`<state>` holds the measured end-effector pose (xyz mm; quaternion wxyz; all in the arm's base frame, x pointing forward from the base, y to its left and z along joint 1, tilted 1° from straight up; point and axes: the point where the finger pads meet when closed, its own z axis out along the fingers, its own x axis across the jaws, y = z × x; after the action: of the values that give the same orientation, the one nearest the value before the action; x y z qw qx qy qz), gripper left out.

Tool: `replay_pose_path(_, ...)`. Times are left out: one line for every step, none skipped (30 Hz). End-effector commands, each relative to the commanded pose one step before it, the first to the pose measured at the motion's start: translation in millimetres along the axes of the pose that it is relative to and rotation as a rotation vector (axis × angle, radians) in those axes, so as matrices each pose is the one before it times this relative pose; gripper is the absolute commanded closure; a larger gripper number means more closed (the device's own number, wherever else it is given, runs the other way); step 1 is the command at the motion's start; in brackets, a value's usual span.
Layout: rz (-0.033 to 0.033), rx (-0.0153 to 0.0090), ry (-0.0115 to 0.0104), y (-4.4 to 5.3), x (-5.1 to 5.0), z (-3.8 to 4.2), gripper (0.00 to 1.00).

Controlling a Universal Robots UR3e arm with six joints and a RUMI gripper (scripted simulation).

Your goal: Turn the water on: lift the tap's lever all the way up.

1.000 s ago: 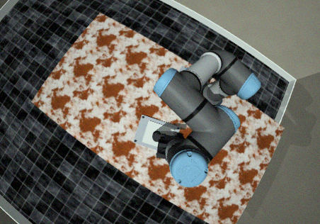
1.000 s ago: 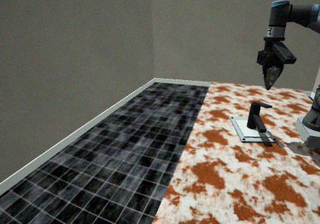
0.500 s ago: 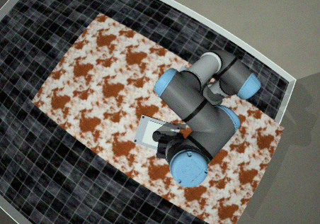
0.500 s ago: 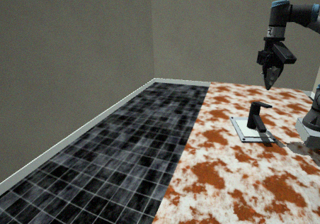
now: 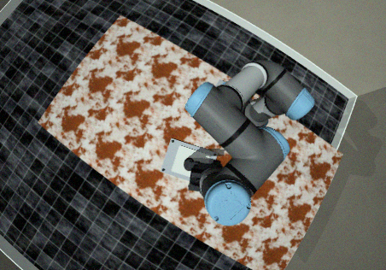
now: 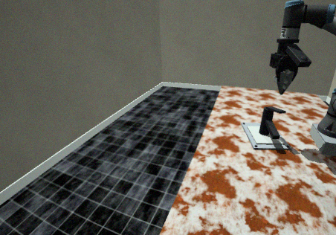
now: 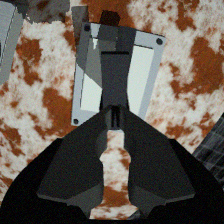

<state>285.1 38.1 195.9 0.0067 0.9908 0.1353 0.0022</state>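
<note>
Tool (image 6: 282,90) is pinched fully closed on nothing, hanging above the black tap (image 6: 268,125) on its plate (image 6: 251,139) on the counter (image 6: 230,175); we're thinking drop beside the lever (image 6: 276,110), hook under, nudge straight up.

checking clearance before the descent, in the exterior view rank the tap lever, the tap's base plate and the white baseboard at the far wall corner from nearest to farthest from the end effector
1. Tap lever: just below the shut end effector, apart from it.
2. Base plate: lower, flat on the rust-patterned surface under the tap.
3. White baseboard: far off to the left, at the wall corner.
</note>
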Motion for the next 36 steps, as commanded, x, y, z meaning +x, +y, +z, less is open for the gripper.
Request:
replay_pose_path(-0.00039,-0.00134,0.00203,0.220,0.30,-0.576,1.00)
replay_pose_path(-0.00055,0.00000,0.00000,-0.007,-0.01,0.000,1.00)
replay_pose_path(-0.00089,0.00000,0.00000,-0.012,-0.01,0.001,1.00)
replay_pose_path(-0.00131,0.00000,0.00000,-0.018,-0.02,0.001,1.00)
replay_pose_path(-0.00179,0.00000,0.00000,-0.024,-0.03,0.001,1.00)
replay_pose_path(-0.00235,0.00000,0.00000,-0.031,-0.04,0.001,1.00)
replay_pose_path(-0.00296,0.00000,0.00000,-0.040,-0.05,0.002,1.00)
replay_pose_path(-0.00364,0.00000,0.00000,-0.049,-0.06,0.002,1.00)
replay_pose_path(-0.00437,0.00000,0.00000,-0.058,-0.07,0.003,1.00)
replay_pose_path(-0.00515,0.00000,0.00000,-0.069,-0.08,0.003,1.00)
replay_pose_path(-0.00598,0.00000,0.00000,-0.080,-0.09,0.004,1.00)
replay_pose_path(-0.00685,0.00000,0.00000,-0.091,-0.10,0.004,1.00)
replay_pose_path(-0.00776,0.00000,0.00000,-0.103,-0.12,0.005,1.00)
replay_pose_path(0.00000,0.00000,0.00000,0.000,0.00,0.000,1.00)
replay_pose_path(0.00000,0.00000,0.00000,0.000,0.00,0.000,1.00)
replay_pose_path(-0.00871,0.00000,0.00000,-0.116,-0.13,0.005,1.00)
replay_pose_path(-0.00969,0.00000,0.00000,-0.129,-0.15,0.006,1.00)
replay_pose_path(-0.01070,0.00000,0.00000,-0.142,-0.16,0.006,1.00)
replay_pose_path(-0.01174,0.00000,0.00000,-0.156,-0.17,0.007,1.00)
replay_pose_path(-0.01280,0.00000,0.00000,-0.169,-0.19,0.008,1.00)
replay_pose_path(-0.01388,0.00000,0.00000,-0.183,-0.20,0.008,1.00)
replay_pose_path(-0.01498,0.00000,0.00000,-0.197,-0.21,0.009,1.00)
replay_pose_path(-0.01610,0.00000,0.00000,-0.211,-0.23,0.009,1.00)
replay_pose_path(-0.01722,0.00000,0.00000,-0.225,-0.24,0.010,1.00)
replay_pose_path(-0.01835,0.00000,0.00000,-0.239,-0.25,0.011,1.00)
replay_pose_path(-0.01949,0.00000,0.00000,-0.253,-0.26,0.012,1.00)
replay_pose_path(-0.02063,0.00000,0.00000,-0.266,-0.27,0.012,1.00)
replay_pose_path(-0.02178,0.00000,0.00000,-0.280,-0.28,0.013,1.00)
replay_pose_path(-0.02292,0.00000,0.00000,-0.292,-0.29,0.014,1.00)
replay_pose_path(-0.02405,0.00000,0.00000,-0.305,-0.30,0.014,1.00)
replay_pose_path(0.00000,0.00000,0.00000,0.000,0.00,0.000,1.00)
replay_pose_path(0.00000,0.00000,0.00000,0.000,0.00,0.000,1.00)
replay_pose_path(-0.02518,0.00000,0.00000,-0.316,-0.30,0.015,1.00)
replay_pose_path(-0.02630,0.00000,0.00000,-0.327,-0.31,0.016,1.00)
replay_pose_path(-0.02740,0.00000,0.00000,-0.338,-0.31,0.016,1.00)
replay_pose_path(-0.02850,0.00000,0.00000,-0.347,-0.32,0.017,1.00)
